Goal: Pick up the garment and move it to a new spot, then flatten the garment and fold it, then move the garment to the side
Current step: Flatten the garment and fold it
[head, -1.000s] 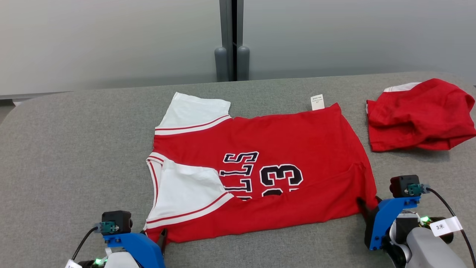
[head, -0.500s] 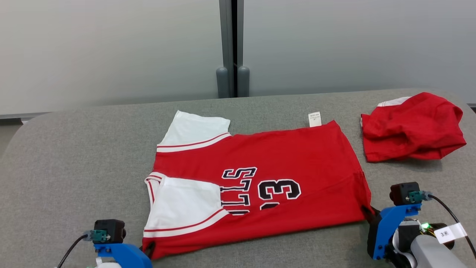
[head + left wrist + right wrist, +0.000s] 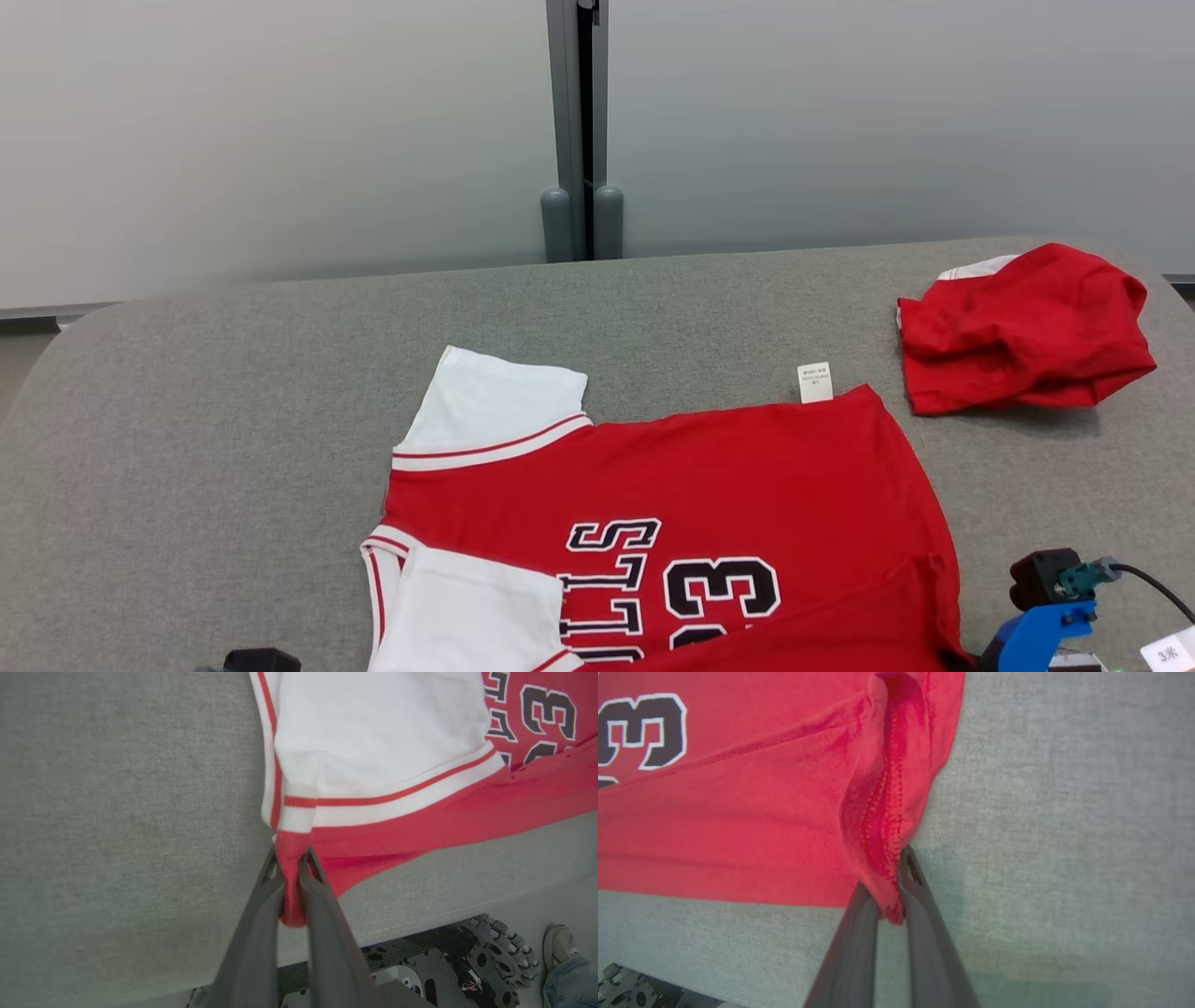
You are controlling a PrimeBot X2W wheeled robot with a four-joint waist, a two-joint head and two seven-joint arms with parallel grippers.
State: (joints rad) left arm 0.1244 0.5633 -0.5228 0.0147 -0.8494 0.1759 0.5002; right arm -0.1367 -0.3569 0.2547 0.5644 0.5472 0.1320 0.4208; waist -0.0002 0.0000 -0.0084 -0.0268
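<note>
Jersey [image 3: 747, 476]: red knit cloth, matt, soft (stitched hem visible); white sleeves [image 3: 495, 401] likewise. Tabletop cover [image 3: 233, 420]: grey woven fabric, matt, slightly rough. Care label [image 3: 814, 383]: white, smooth.

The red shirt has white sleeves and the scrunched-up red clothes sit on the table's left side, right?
No, the scrunched-up red clothes sit on the table's right side, as the head view shows. The red shirt does have white sleeves.

**A:** How does the left gripper [image 3: 290, 855] stand?

**B:** Its two long dark fingers are pressed together, pinching a corner of the red-and-white cloth jersey [image 3: 420, 812].

**A:** And the right gripper [image 3: 886, 871]?

**B:** The same, with its fingers closed on the jersey's red hem. In the head view, its blue plastic wrist mount [image 3: 1036, 639] sits low at the right.
</note>
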